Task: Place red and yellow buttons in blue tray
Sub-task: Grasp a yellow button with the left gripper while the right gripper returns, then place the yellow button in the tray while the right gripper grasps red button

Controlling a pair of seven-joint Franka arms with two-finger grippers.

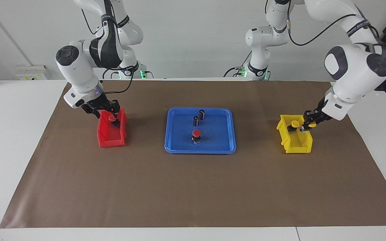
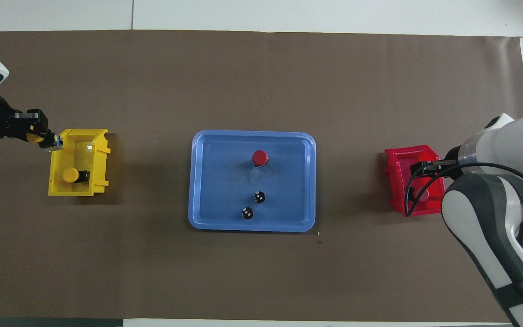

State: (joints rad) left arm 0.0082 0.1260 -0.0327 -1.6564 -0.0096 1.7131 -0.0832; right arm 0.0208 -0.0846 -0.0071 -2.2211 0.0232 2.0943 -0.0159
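Note:
The blue tray (image 1: 179, 140) lies mid-table and holds one red button (image 1: 196, 134), also seen in the overhead view (image 2: 259, 157). A second red button (image 1: 113, 119) sits in the red bin (image 1: 107, 139). My right gripper (image 1: 110, 113) is still well above that bin and this button. My left gripper (image 2: 40, 137) is shut on a yellow button (image 2: 33, 136) and holds it up over the yellow bin's (image 2: 100, 156) rim, on the side toward the left arm's table end. The other yellow button (image 2: 71, 175) lies in that bin.
Two dark cylinders without coloured caps (image 1: 202, 114) (image 1: 196, 121) stand in the tray, nearer to the robots than the red button. Brown paper (image 1: 193, 187) covers the table. The red bin is toward the right arm's end, the yellow bin toward the left arm's end.

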